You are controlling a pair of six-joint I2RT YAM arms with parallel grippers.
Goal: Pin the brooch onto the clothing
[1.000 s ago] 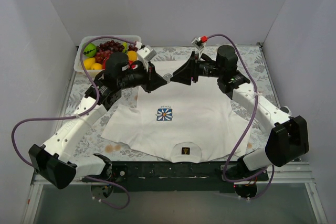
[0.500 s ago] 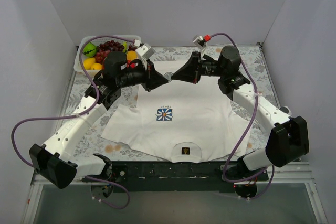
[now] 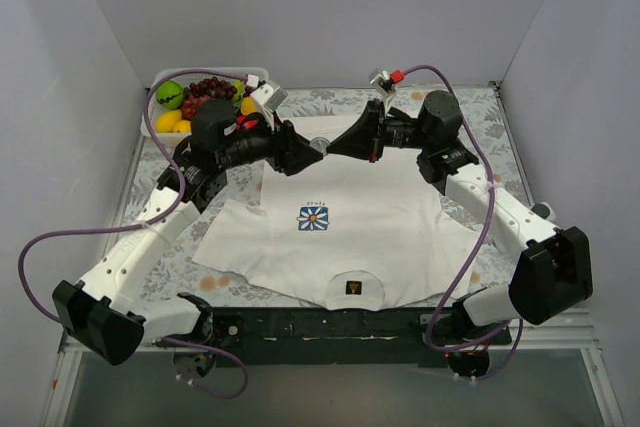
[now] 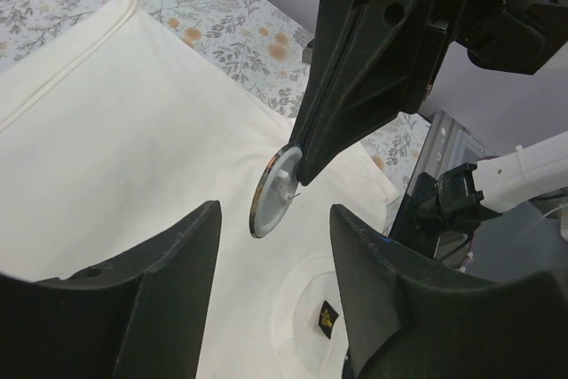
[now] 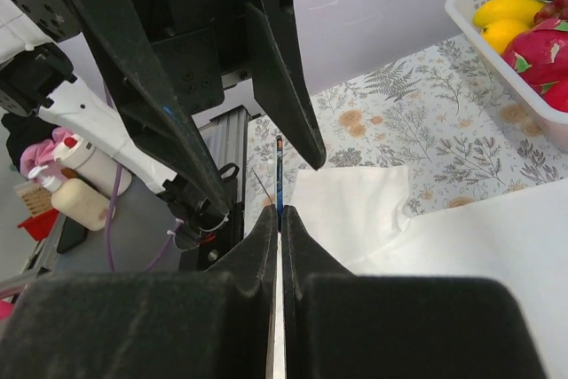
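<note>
Brooch (image 4: 269, 193) on edge, right hand (image 5: 279, 216) pinching

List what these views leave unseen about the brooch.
1. Face of the brooch: turned away in the left wrist view; the right wrist view shows only a thin rim above the shut right pincer.
2. Top view: brooch's details too small to pick out.
3. Pin clasp, open or closed: too small, left wrist view.

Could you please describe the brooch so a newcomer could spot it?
Find the white T-shirt spread on the table, then look above the middle of its far hem. The brooch is the small round disc pinched in the right fingers; unlike the printed flower, it is held off the cloth.
</note>
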